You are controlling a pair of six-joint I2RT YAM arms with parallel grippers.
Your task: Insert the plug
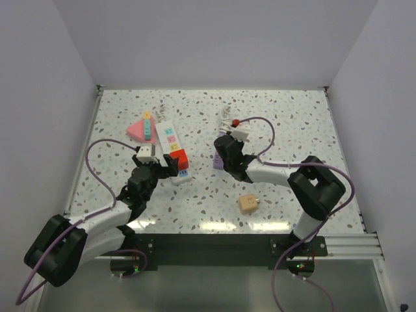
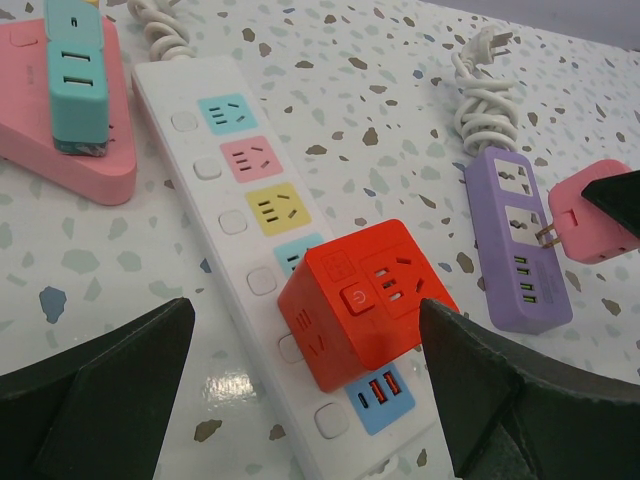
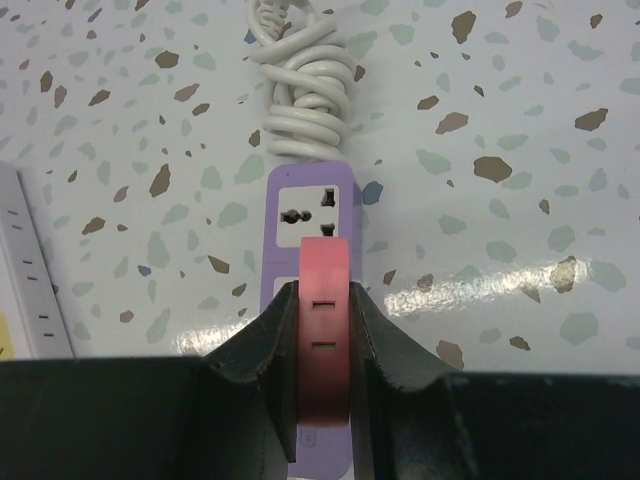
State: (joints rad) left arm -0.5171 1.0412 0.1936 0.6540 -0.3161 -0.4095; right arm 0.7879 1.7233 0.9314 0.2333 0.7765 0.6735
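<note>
A pink triangular socket block (image 2: 40, 150) lies at far left on the speckled tabletop (image 2: 400, 110), with a teal adapter (image 2: 78, 75) on top of it. Beside it runs a long white power strip (image 2: 160, 90) with a red cube adapter (image 2: 355, 300) plugged in near its end. The left claw (image 2: 308, 330) hangs over the cube, spread wide and grasping nothing.

To the right lies a purple power strip (image 2: 520, 250) with its white cord coiled. The right claw (image 3: 323, 300) is clenched on the plug (image 2: 598, 213), a flat pink block with rounded corners. It stands on edge just over the purple strip, its long side lined up with the strip's length. Its two metal prongs (image 2: 545, 237) point at the strip's face; whether they touch is unclear. A tan cube (image 1: 247, 203) sits nearer the arms.
</note>
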